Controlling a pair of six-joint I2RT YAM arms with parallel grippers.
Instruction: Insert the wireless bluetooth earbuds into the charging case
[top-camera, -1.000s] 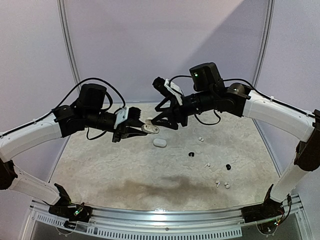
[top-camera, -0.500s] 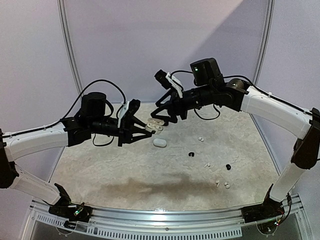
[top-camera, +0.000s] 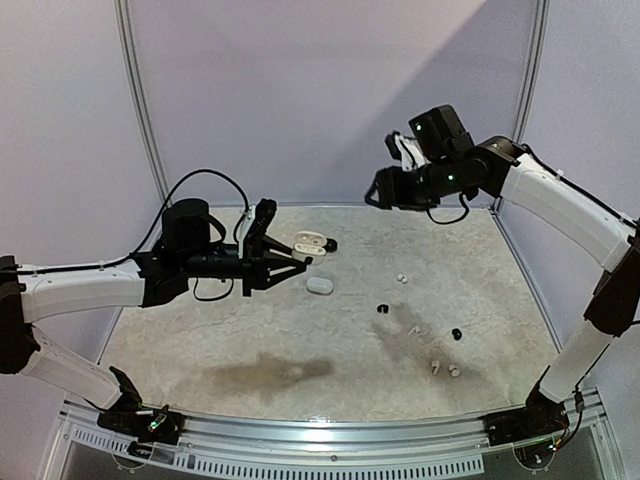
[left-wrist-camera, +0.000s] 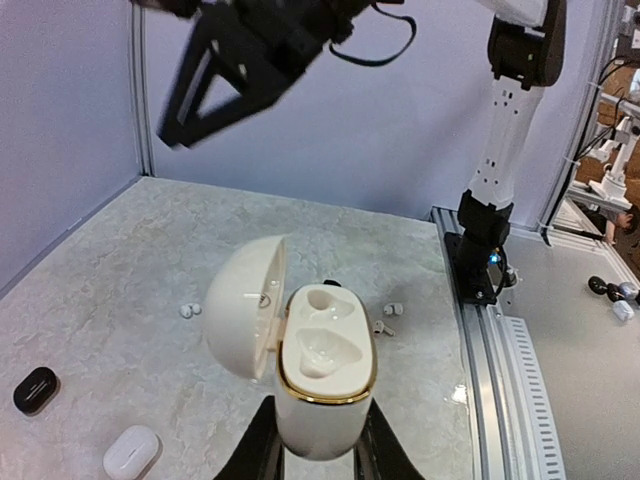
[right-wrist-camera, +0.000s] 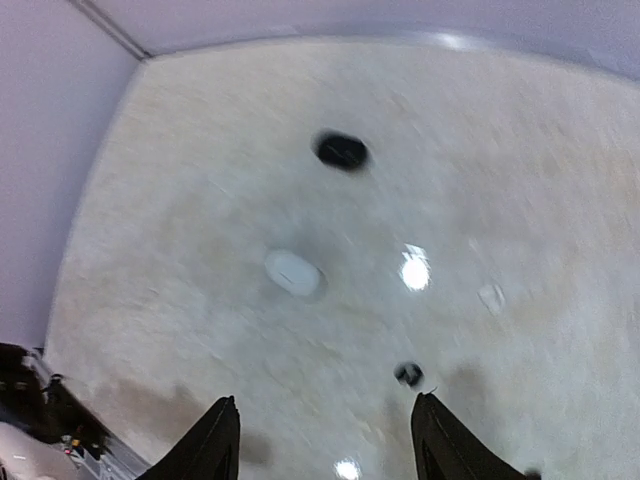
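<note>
The left arm (top-camera: 80, 290) and right arm (top-camera: 560, 205) are wearing white shells over black joints. Black cables (top-camera: 200, 173) are looping above the wrists. The left gripper (left-wrist-camera: 318, 410) and right gripper (right-wrist-camera: 327, 400) are showing black fingers (right-wrist-camera: 215, 445). A green lamp (top-camera: 423, 127) is glowing.

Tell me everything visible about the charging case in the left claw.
The charging case is a glossy cream-white oval shell, seemingly plastic, with a gold rim round its base. Its hinged lid stands open sideways. Two moulded wells show, both apparently empty. It sits upright above the table, pinched low on both sides by the left claw; nothing else touches it.
</note>
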